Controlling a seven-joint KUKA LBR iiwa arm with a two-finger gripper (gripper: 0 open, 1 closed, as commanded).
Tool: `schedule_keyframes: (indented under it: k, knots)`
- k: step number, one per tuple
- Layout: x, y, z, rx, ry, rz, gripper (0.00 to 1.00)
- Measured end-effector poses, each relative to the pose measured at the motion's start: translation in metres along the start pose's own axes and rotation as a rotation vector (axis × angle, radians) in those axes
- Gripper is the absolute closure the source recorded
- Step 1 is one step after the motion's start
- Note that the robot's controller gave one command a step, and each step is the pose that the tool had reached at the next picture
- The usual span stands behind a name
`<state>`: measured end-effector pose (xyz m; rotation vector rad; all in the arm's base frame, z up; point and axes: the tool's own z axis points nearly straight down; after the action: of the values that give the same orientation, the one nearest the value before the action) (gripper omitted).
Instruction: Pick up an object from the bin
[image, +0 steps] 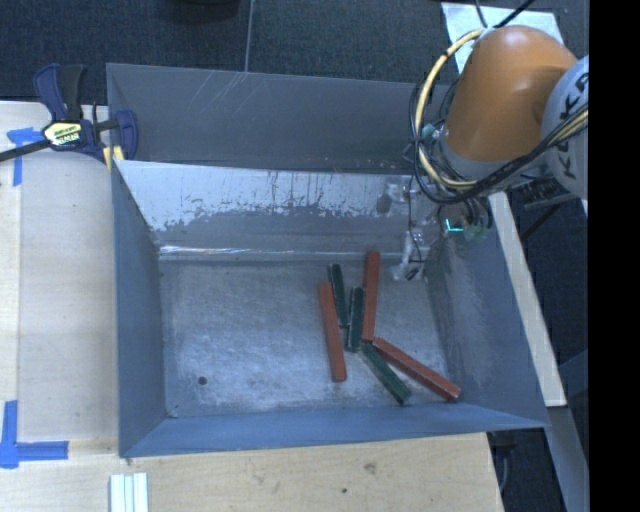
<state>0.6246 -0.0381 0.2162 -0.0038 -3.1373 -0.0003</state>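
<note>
While the gripper (410, 258) hangs near the bin (480, 330) wall, holding nothing visible | open or closed: cannot tell | nearest: red stick (371, 295) just left of it, green stick (355, 318) alongside | best: straddle the red stick's upper end, away from its neighbours.

I have open room over the left half of the bin (230, 330): its floor is bare there, from the back wall to the front one. Right of centre, a cluster of red and green sticks (352, 325) blocks the floor, several of them touching. The gripper (412, 258) hangs just beside the cluster's upper end, close to the right wall. The arm's orange cover (505, 95) overhangs the bin's upper right corner.
</note>
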Motion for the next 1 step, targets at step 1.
schedule_keyframes:
  k: [1]
  knots:
    - [0.0363, -0.0098, 0.1485, 0.001, 0.000, -0.262, 0.00]
